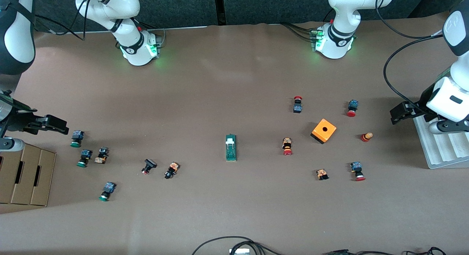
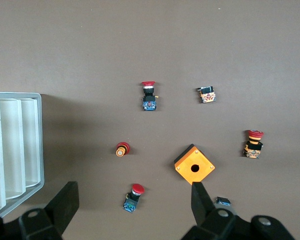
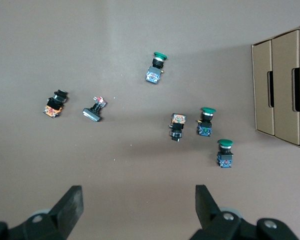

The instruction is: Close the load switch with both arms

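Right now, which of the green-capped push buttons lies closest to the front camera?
The green-capped push button lying alone, lowest in the front view, toward the right arm's end. The other two lie farther from the camera, near the right gripper.

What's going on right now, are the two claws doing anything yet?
Left gripper open, up beside the white tray. Right gripper open, up by the cardboard boxes. Load switch untouched, mid-table. Nothing beside it; push buttons lie apart.

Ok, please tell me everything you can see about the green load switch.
The load switch is a small, narrow green block, seemingly plastic, with a white piece at its end farther from the front camera and pale markings along its centre. It lies flat on the brown table, alone near the middle. Nothing touches it; no gripper is near.
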`<state>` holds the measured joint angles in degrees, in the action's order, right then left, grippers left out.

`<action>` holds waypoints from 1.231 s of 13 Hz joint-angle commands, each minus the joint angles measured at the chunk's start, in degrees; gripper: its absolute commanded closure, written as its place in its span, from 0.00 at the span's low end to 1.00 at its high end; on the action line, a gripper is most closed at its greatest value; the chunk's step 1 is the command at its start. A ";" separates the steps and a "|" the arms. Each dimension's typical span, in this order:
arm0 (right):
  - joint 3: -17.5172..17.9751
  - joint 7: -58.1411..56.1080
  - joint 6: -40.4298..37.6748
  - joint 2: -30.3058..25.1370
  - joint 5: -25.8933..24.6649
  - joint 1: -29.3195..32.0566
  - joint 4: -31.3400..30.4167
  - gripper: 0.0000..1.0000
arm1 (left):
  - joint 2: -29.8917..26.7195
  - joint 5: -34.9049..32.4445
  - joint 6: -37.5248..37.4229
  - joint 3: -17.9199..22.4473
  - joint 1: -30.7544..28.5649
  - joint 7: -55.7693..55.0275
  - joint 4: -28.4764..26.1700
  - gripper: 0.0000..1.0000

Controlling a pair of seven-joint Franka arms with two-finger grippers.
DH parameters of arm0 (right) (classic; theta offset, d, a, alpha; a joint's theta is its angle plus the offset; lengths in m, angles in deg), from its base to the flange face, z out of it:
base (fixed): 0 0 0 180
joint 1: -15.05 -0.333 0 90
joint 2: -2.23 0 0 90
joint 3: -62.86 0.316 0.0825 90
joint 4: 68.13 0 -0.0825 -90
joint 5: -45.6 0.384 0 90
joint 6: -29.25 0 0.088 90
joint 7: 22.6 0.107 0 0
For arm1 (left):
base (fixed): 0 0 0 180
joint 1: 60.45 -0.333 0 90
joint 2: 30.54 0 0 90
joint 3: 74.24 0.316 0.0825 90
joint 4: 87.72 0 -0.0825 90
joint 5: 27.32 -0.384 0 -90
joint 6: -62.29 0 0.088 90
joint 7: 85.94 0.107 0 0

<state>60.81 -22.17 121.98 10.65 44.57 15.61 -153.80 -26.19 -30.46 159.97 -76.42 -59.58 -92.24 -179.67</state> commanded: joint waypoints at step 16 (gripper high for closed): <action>0.12 -0.26 -0.09 0.81 1.11 -0.04 0.68 0.00 | 0.31 4.35 -0.03 -0.99 1.59 -1.60 0.82 0.01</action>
<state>61.04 -22.28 121.99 10.83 44.64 15.38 -153.76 -26.19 -28.75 159.97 -77.01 -59.05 -92.33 -179.67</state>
